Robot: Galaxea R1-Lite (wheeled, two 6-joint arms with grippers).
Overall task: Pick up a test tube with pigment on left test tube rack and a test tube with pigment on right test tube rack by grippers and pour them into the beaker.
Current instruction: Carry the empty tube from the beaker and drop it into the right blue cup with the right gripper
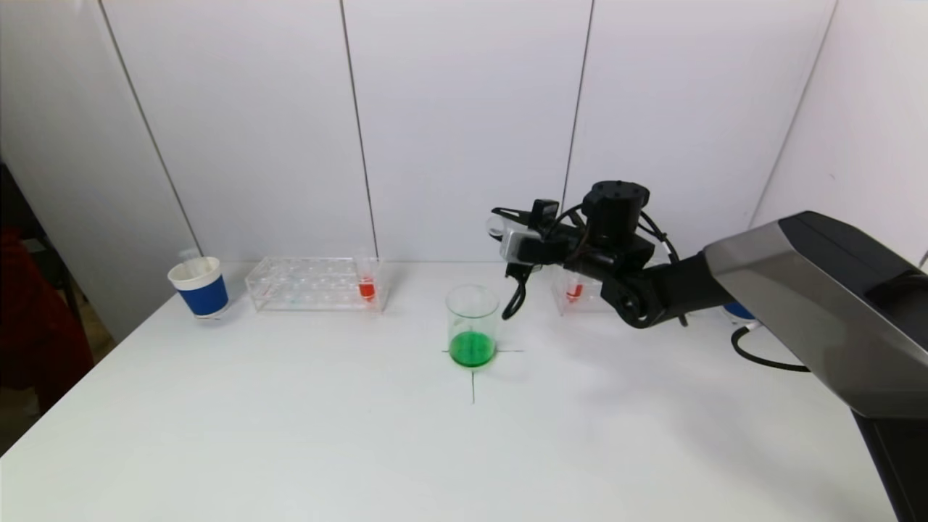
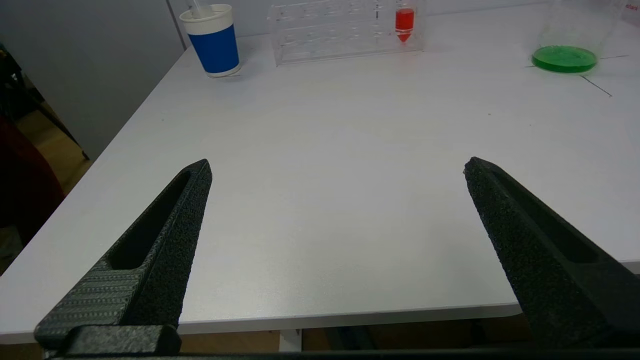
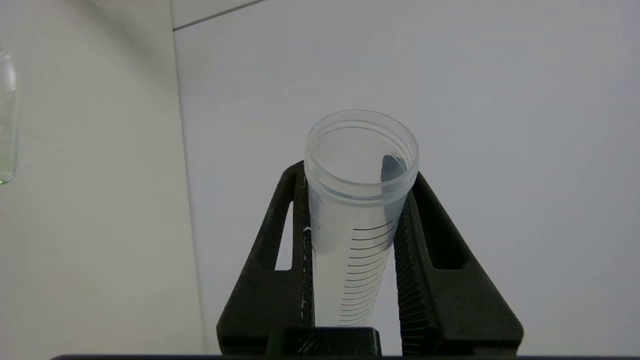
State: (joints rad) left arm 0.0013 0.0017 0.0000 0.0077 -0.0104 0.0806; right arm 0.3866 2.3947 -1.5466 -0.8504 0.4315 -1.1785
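Clamped between the right gripper's (image 3: 356, 220) jaws is an empty test tube (image 3: 357, 210), gripped on both sides of its graduated wall, nothing coloured seen inside. From the head view the tube (image 1: 497, 223) is held roughly level, long axis along the bench's depth, open mouth pointing toward the bench's front, above and slightly right of the beaker (image 1: 472, 326). The left gripper's (image 2: 337, 167) jaws are spread wide with nothing between them, hung over the bench's near left edge; the arm is not seen from the head view.

The beaker is stood upright at the bench's centre, on a drawn cross mark (image 1: 473, 373), with a shallow layer of green liquid (image 1: 472, 349) at its bottom. The left test tube rack (image 1: 315, 284) is placed along the far edge, left of centre; one upright tube with red pigment (image 1: 367, 287) is seated at its right end, other slots appear empty. The right test tube rack (image 1: 580, 293) is partly hidden behind the right arm near the far edge; one tube with red pigment (image 1: 574, 291) is seen in it. A blue-and-white paper cup (image 1: 199, 286) is stood near the far left corner, a clear tube poking out of it. Another blue item (image 1: 738, 310) is glimpsed behind the right arm, not identifiable.
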